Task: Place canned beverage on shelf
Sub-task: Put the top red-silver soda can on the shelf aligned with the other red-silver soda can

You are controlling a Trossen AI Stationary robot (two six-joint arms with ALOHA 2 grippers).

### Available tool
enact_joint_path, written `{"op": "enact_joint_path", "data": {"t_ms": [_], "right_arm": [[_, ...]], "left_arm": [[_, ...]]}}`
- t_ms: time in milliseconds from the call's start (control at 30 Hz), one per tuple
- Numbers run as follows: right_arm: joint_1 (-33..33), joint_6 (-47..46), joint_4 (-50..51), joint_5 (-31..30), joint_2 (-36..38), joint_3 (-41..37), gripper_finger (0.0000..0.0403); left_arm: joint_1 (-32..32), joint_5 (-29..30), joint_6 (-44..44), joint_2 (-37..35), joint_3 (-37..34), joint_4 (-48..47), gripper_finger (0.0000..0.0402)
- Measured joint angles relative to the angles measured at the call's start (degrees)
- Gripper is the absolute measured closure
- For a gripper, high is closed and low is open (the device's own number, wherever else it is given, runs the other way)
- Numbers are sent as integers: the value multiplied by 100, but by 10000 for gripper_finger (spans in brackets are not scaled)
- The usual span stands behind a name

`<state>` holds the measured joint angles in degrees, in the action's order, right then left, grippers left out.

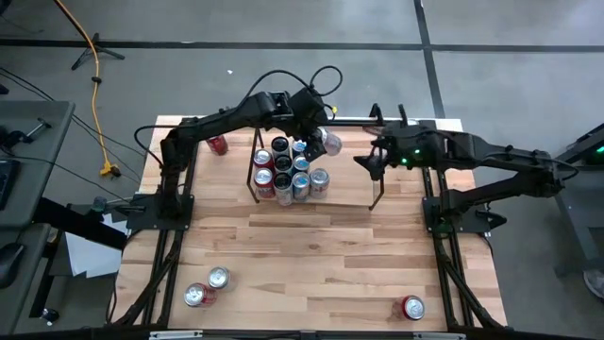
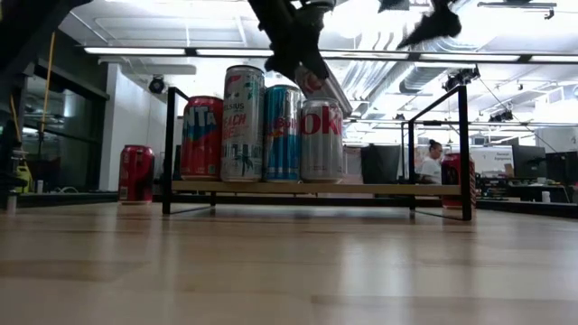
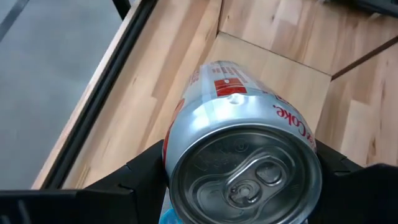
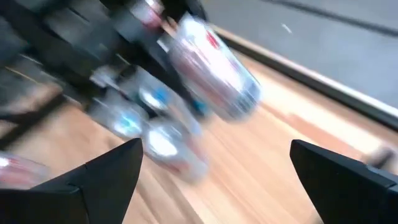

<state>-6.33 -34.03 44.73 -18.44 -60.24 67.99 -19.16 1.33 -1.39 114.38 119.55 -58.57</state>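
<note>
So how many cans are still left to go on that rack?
About nine cans stand on the black wire shelf. The left hand holds a silver Diet Coke can above it. Five cans wait on the table: one on each side of the rack, three along the front edge.

Yellow cable (image 1: 97, 85) snakes down the grey floor (image 1: 491, 24) at upper left. Papers (image 1: 90, 253) lie at the left edge. In the low view, a person (image 2: 435, 161) sits at right, ceiling lights (image 2: 181, 51) glowing overhead.
</note>
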Motion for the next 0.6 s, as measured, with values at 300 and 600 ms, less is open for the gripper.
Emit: {"op": "enact_joint_path", "data": {"t_ms": [300,600], "right_arm": [[1,-206,360,-159,-221,0,10],[1,-165,307,-157,-368,0,10]], "left_arm": [[-11,-78,-139,490,-1,273,177],[11,-134,-140,712,-4,270,177]]}}
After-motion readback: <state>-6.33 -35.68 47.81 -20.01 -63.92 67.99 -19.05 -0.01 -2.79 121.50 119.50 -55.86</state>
